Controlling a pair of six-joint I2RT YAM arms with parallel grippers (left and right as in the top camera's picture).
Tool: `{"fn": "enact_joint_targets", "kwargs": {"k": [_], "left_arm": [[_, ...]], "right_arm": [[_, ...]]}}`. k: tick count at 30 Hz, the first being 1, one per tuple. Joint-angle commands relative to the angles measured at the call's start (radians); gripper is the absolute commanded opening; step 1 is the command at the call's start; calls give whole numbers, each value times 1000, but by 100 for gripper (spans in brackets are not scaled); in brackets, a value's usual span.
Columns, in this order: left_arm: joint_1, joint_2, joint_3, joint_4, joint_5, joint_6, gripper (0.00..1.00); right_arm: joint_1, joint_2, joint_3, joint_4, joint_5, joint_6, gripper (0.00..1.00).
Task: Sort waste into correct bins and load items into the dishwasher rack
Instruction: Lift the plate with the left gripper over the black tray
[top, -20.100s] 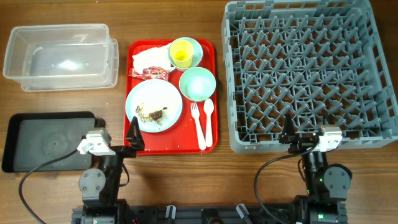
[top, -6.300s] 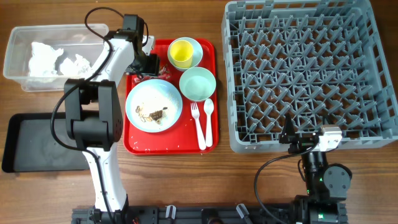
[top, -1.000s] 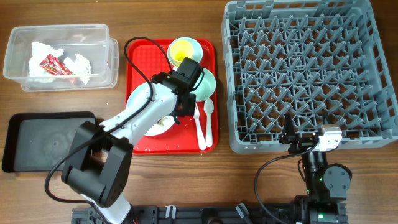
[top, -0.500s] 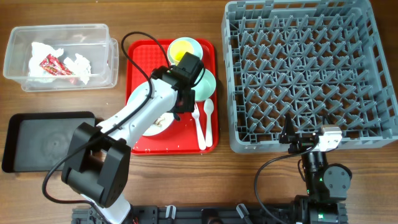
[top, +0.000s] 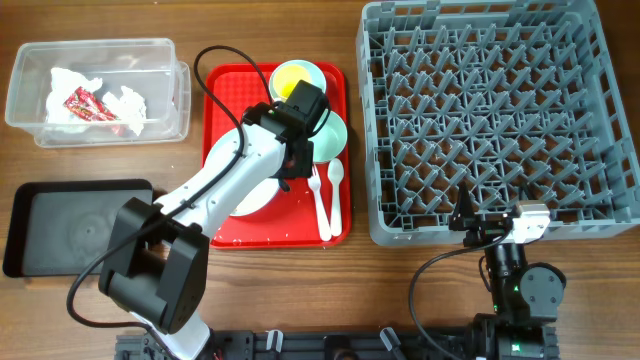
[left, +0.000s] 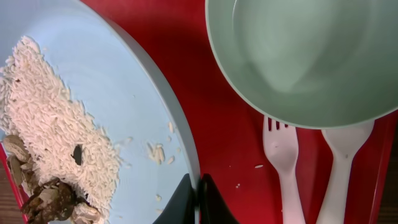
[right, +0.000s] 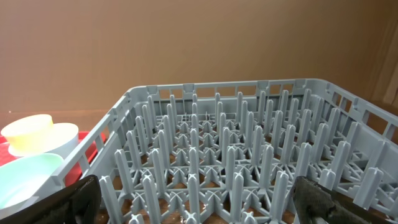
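The left gripper (left: 198, 198) is clenched on the right rim of the blue plate (left: 93, 124), which lies on the red tray (top: 225, 90), its right side already lifted. With only 1 thin pinch, raise it slowly and level so the rice (left: 43, 118) and scraps (left: 46, 200) stay aboard, tilting only above the black tray (top: 70, 225) left of the red tray.

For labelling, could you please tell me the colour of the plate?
The plate is pale blue, clearest in the left wrist view.
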Motion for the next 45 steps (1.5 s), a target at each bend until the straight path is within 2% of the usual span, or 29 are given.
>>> {"fn": "enact_joint_targets", "kwargs": {"k": [1,8,26,45], "left_arm": [[-8,-26,21,-5,-64,16,4],[-57,-26,21,-6,-122,16,4],[-89,-26,51,-96,-198,3,4],[-64,-27,196,-336,-356,-206,4]], "right_arm": [[-5,-6,-2,5,-12,14,100],[-5,-6,-2,5,-12,14,100],[-5,-6,-2,5,-12,14,100],[-5,-6,-2,5,-13,14,100]]}}
